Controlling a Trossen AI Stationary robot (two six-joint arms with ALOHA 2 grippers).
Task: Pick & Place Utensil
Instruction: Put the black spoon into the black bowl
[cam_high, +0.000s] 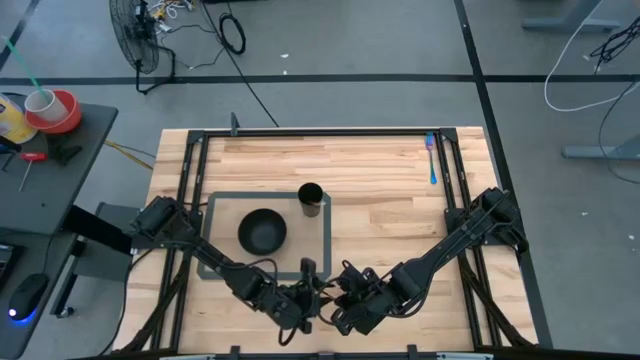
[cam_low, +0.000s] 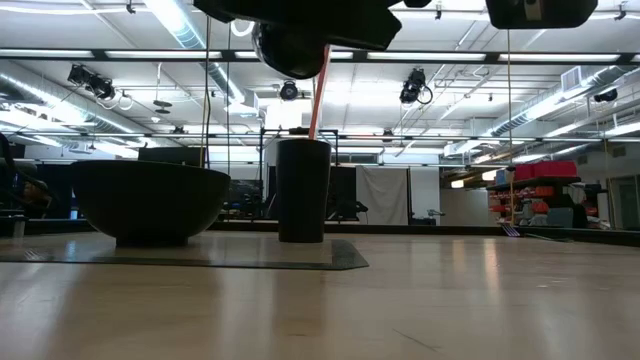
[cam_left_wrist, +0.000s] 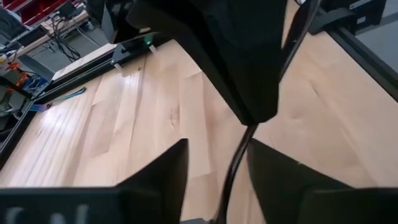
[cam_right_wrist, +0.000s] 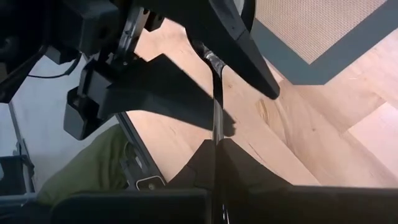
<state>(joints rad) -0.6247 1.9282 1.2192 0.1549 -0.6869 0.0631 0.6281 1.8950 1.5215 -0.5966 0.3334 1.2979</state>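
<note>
Utensil: a thin dark rod, up off the table near its front edge, where the two arms meet. The right gripper is closed tight on it, and the rod runs out from between its fingers toward the left gripper. The left gripper's fingers stand moderately apart with the rod passing between them, close beside one finger; I cannot tell whether it touches. Beyond the grippers, on a grey-edged mat, sit a dark bowl and, just beside it toward the far side, an upright dark cup. The bowl's inside shows plain dark. In the low view a thin reddish line rises at the cup's mouth; whether it stands in the cup I cannot tell. A blue utensil lies well apart at the table's far right edge.
</note>
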